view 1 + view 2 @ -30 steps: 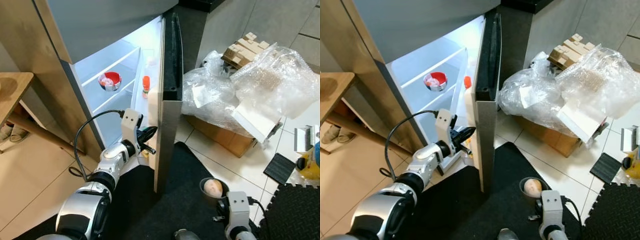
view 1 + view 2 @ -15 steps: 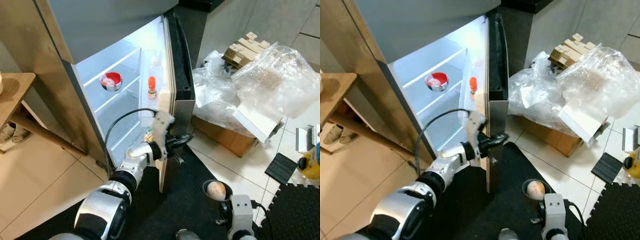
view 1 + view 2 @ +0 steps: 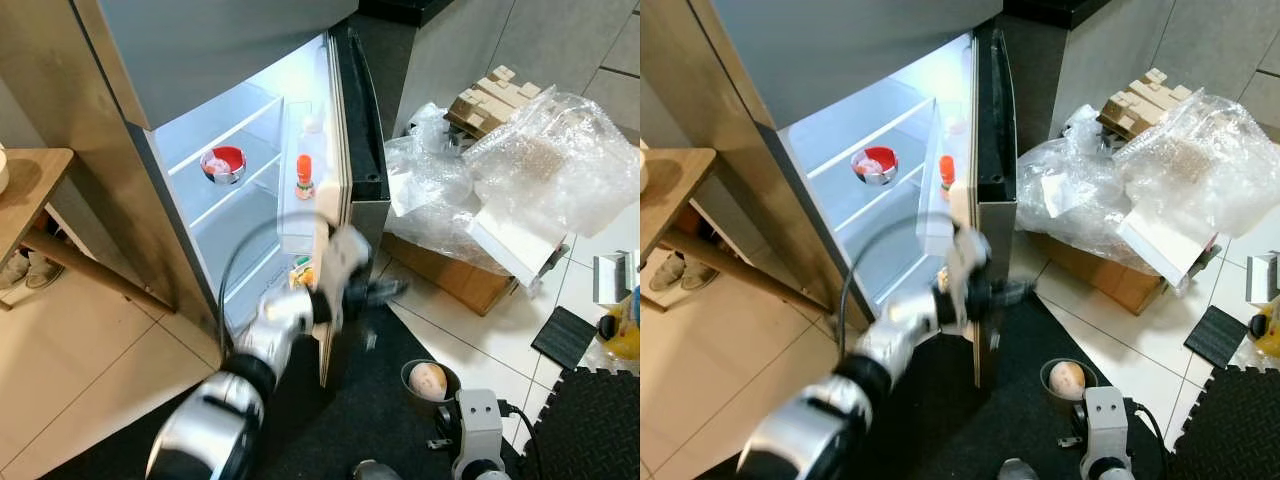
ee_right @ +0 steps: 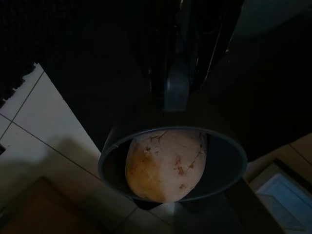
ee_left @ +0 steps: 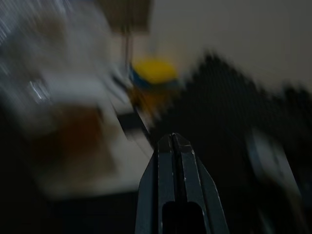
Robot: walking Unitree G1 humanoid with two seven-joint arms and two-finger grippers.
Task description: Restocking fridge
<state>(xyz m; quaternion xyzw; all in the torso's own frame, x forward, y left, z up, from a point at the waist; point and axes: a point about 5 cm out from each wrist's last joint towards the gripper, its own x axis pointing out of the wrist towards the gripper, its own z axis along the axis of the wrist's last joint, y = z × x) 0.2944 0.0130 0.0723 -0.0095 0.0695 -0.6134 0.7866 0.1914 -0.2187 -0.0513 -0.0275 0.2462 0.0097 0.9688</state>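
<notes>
Grey bowl (image 4: 173,165) carrying a brown round food is sitting clamped in the right gripper (image 4: 176,92); left gripper (image 5: 176,146), fingers closed and empty, is blurring beside the fridge door (image 3: 355,150).

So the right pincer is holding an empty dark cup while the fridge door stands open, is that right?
Not quite. The dark cup held by the right pincer is not empty: a pale brownish rounded item sits inside it, as the right wrist view shows. The fridge door does stand open.
</notes>
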